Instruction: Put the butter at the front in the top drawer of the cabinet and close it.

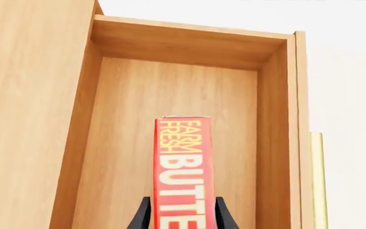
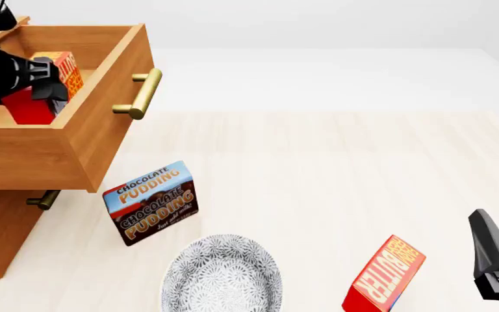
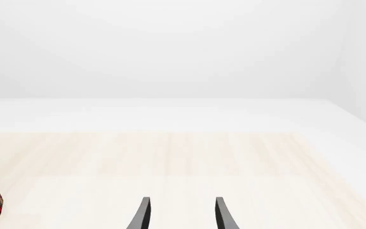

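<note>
The butter is a small red carton with white "FARM FRESH BUTTER" letters on an orange face. The left tool grasps it between dark fingers, inside the pulled-out top drawer of smooth light wood with a brass bar handle. The right tool is released, low above the pale bench.
</note>
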Tool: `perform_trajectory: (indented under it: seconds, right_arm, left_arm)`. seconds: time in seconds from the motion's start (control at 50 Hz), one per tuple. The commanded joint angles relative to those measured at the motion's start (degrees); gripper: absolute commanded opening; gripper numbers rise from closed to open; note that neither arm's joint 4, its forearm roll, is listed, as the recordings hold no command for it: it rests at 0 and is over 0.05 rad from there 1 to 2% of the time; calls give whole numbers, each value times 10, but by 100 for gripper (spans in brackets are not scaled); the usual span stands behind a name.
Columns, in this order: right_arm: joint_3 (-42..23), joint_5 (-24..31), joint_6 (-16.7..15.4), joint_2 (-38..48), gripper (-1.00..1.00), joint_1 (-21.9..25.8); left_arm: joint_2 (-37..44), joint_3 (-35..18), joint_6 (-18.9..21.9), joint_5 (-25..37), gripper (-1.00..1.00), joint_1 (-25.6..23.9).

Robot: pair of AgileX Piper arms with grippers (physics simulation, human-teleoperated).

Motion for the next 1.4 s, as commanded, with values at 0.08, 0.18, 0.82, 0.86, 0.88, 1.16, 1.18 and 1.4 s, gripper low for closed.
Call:
perform_trajectory:
  seconds: [0.08, 0.18, 0.82, 0.86, 0.88, 1.16, 1.18, 1.4]
  right_arm:
    - [0, 0, 0, -1, 100, 0]
    - [0, 0, 0, -1, 100, 0]
    - [0, 0, 0, -1, 100, 0]
    - [0, 0, 0, -1, 100, 0]
    - [0, 0, 0, -1, 100, 0]
    - [0, 0, 0, -1, 100, 0]
    - [0, 0, 0, -1, 100, 0]
    - [0, 0, 0, -1, 100, 0]
  left_arm:
    - [2, -10, 9, 2, 100, 1]
    - [2, -15, 14, 7, 100, 4]
    - [-29, -46, 39, 65, 100, 3]
    - [-33, -48, 42, 73, 100, 1]
    - [-35, -55, 42, 77, 100, -3]
    - [-50, -62, 64, 101, 100, -6]
    - [-50, -62, 64, 101, 100, -6]
    - [-61, -85, 84, 128, 100, -21]
